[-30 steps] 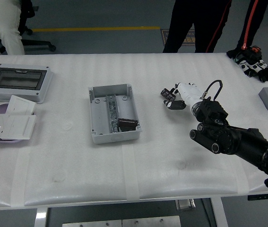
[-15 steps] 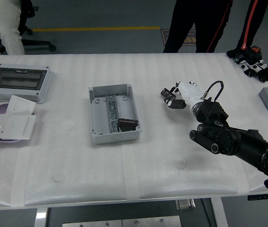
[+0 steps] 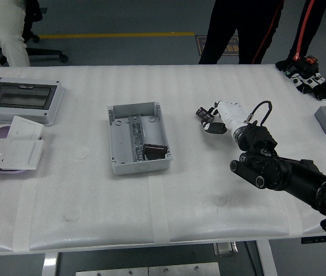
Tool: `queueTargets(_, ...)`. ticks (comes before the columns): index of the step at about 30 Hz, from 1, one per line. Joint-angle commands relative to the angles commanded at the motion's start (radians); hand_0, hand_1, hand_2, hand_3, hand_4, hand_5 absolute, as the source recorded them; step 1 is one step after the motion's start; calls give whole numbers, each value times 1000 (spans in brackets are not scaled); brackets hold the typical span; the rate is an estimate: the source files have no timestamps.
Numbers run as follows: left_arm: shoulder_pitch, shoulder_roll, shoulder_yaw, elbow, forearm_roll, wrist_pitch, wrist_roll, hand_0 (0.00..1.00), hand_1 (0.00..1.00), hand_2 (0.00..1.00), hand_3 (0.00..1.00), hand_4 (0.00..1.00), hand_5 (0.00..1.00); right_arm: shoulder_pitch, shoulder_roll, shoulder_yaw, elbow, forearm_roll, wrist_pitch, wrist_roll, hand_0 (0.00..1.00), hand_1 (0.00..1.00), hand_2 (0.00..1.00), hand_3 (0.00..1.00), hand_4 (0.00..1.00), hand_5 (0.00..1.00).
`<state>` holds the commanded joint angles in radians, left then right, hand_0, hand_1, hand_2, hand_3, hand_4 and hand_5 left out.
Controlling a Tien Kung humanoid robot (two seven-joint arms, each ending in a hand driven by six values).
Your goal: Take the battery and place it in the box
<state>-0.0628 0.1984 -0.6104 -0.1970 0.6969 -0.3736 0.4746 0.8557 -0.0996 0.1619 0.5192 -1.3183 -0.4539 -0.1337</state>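
The battery [image 3: 155,151] lies in the box [image 3: 137,138], well left of the right hand [image 3: 211,119], which has a black cylinder between its fingers.

The right arm [image 3: 289,175] is matte black, built of chunky segments with 2 round caps on the joint behind the wrist. Its robot hand [image 3: 215,118] has a white shell and dark finger segments. A thin black cable [image 3: 261,109] loops just behind the robot hand.
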Motion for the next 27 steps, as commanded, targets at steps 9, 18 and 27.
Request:
queueTargets(9, 0, 1, 2, 0, -2, 0, -2, 416, 520, 473, 496, 153, 2, -4, 4, -6, -3, -11, -20, -11, 951, 622, 567, 662, 662, 389)
queueTargets(18, -1, 2, -1, 1, -2, -3, 2, 414, 518, 472, 495, 136, 2, -10, 10, -14, -4, -21, -6, -25, 912, 599, 496, 622, 532, 100)
queueTargets(27, 0, 1, -5, 1, 2, -2, 3, 412, 517, 470, 492, 113, 2, -12, 13, 6, 21, -49, -25, -34, 917, 599, 497, 634, 529, 84)
